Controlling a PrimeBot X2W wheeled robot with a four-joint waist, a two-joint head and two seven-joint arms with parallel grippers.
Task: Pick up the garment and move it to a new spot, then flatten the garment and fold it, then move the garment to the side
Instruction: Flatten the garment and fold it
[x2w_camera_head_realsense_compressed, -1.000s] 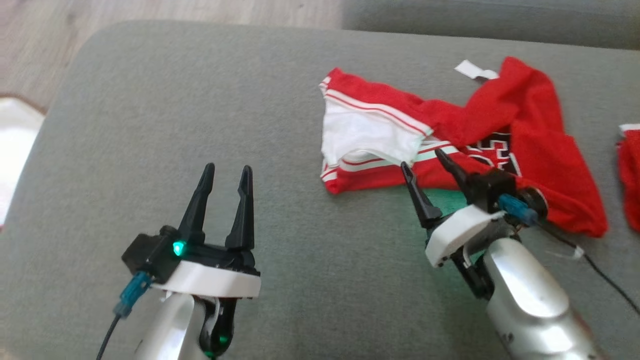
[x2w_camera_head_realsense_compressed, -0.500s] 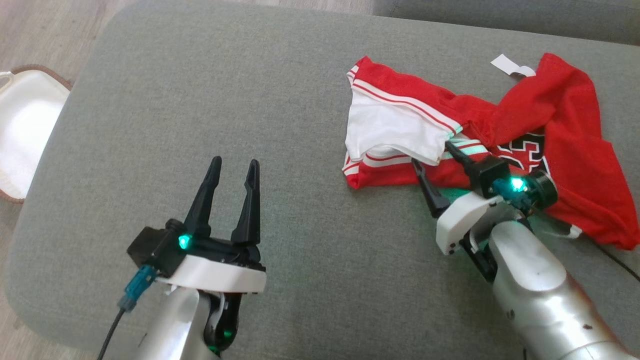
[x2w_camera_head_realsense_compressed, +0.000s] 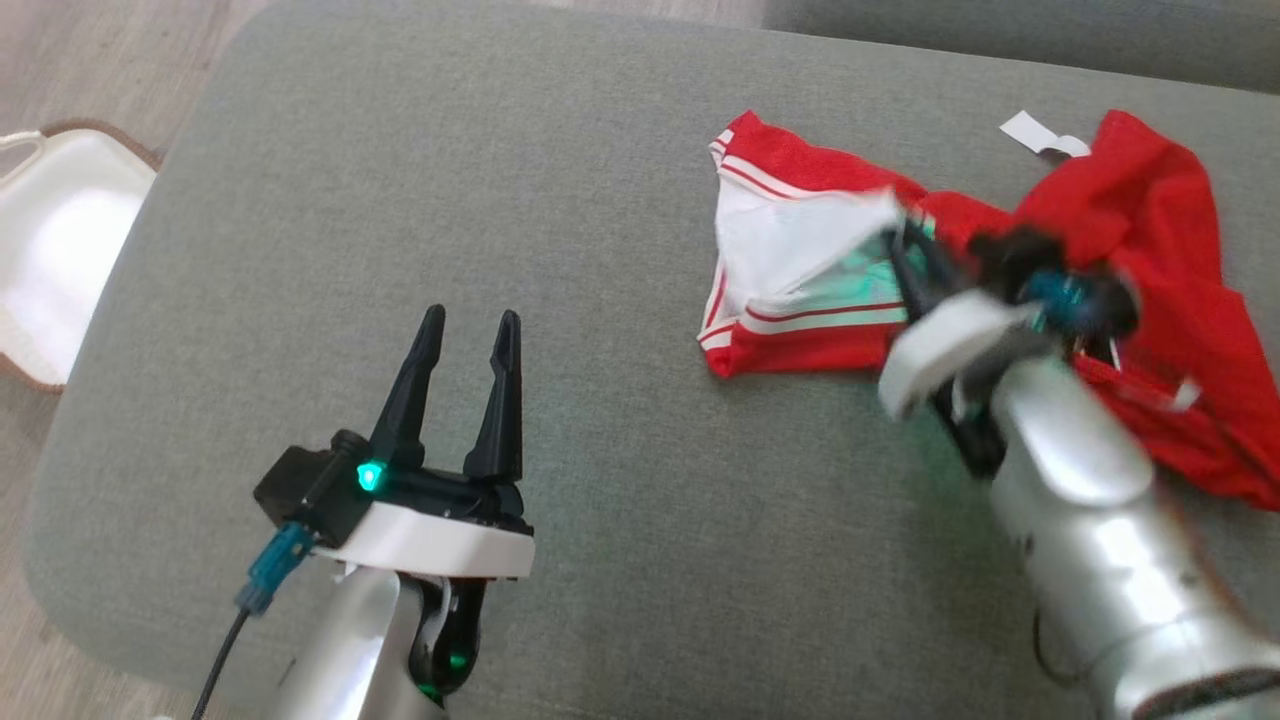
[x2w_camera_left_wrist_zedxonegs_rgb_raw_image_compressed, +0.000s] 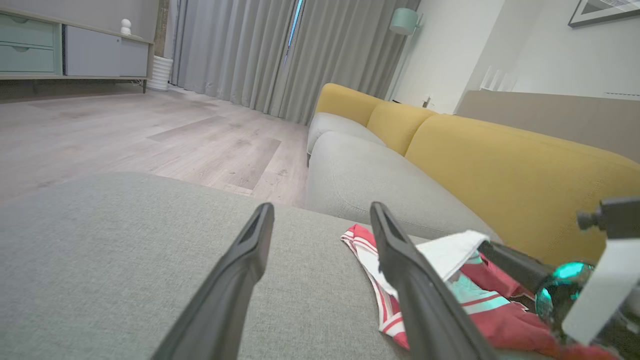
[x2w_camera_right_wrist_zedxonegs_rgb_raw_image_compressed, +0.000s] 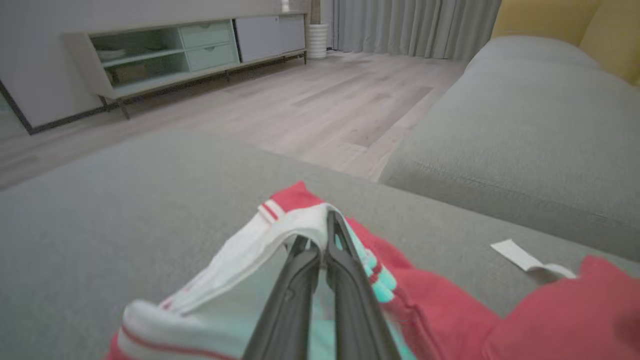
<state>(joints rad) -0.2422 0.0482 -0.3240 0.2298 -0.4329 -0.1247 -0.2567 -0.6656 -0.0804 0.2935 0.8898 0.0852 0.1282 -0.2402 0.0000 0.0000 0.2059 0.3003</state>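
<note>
On the head camera, a white-lined basket (x2w_camera_head_realsense_compressed: 60, 230) sits at nine o'clock at the far left edge, on the wood floor (x2w_camera_head_realsense_compressed: 90, 50) just beside the grey cushion (x2w_camera_head_realsense_compressed: 500, 180). My left gripper (x2w_camera_head_realsense_compressed: 471, 320) is at about seven o'clock over bare cushion, its two dark fingers spread apart, pointing toward twelve and holding nothing. Its wrist camera shows the same gap (x2w_camera_left_wrist_zedxonegs_rgb_raw_image_compressed: 322, 209), with mostly grey fabric and the garment's edge between the fingers and a yellow sofa (x2w_camera_left_wrist_zedxonegs_rgb_raw_image_compressed: 500, 165) off at two o'clock. Further right, the garment (x2w_camera_head_realsense_compressed: 1150, 200) is a red jersey with white trim, lying crumpled on the cushion between one and three o'clock. In the left wrist camera it shows at four o'clock (x2w_camera_left_wrist_zedxonegs_rgb_raw_image_compressed: 500, 325). My right gripper (x2w_camera_head_realsense_compressed: 905, 240) comes in from five o'clock and is blurred on the head camera. Its own wrist camera shows it clearly: the fingers (x2w_camera_right_wrist_zedxonegs_rgb_raw_image_compressed: 316, 234) are pressed together, pinching the garment's white layer (x2w_camera_right_wrist_zedxonegs_rgb_raw_image_compressed: 235, 260), which peaks up over the tips like a small tent, and the red cloth trails off toward four o'clock. A white tag (x2w_camera_head_realsense_compressed: 1030, 130) lies at one o'clock against the garment's far edge; I cannot tell whether it is attached.
</note>
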